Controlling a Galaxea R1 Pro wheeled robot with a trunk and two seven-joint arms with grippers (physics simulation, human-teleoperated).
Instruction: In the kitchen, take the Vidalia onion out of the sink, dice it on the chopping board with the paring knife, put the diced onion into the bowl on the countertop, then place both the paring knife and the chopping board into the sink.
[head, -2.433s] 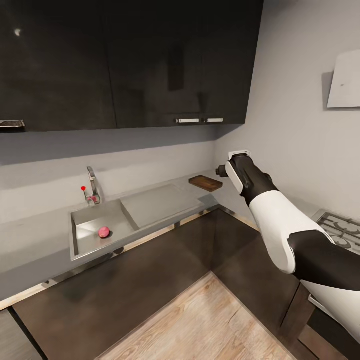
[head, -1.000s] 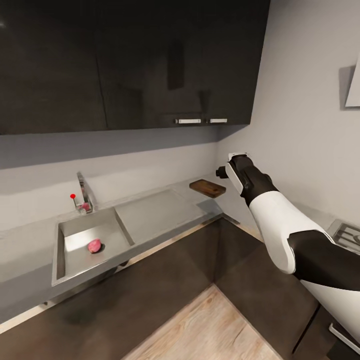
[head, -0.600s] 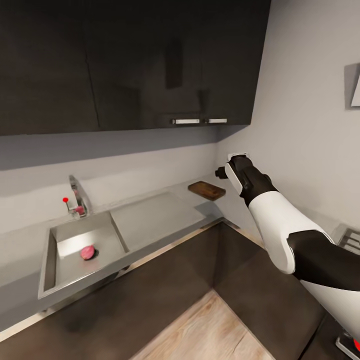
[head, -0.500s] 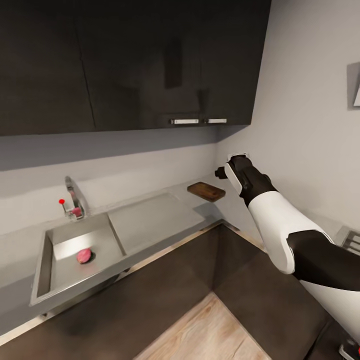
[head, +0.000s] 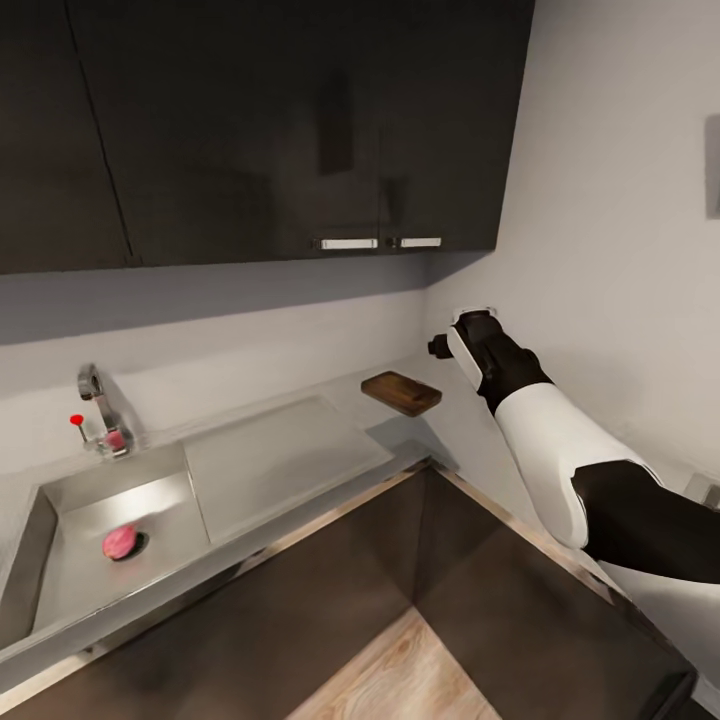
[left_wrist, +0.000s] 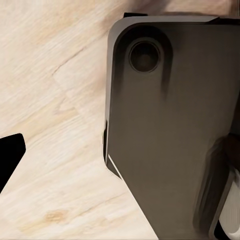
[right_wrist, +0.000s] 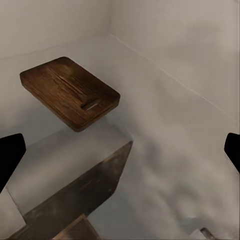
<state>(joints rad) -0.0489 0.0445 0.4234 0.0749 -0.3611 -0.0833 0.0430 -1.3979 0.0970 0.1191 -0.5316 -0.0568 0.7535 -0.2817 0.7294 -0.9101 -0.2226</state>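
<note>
While the onion (head: 120, 541) lies in the sink (head: 60, 580), far left of the raised right gripper (right_wrist: 120, 150), spread wide, the chopping board (head: 402, 392) sits just beside it.

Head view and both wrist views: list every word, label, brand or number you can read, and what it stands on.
None: no readable text anywhere.
The chopping board, upper cabinets, sink and wall panel carry no lettering.
</note>
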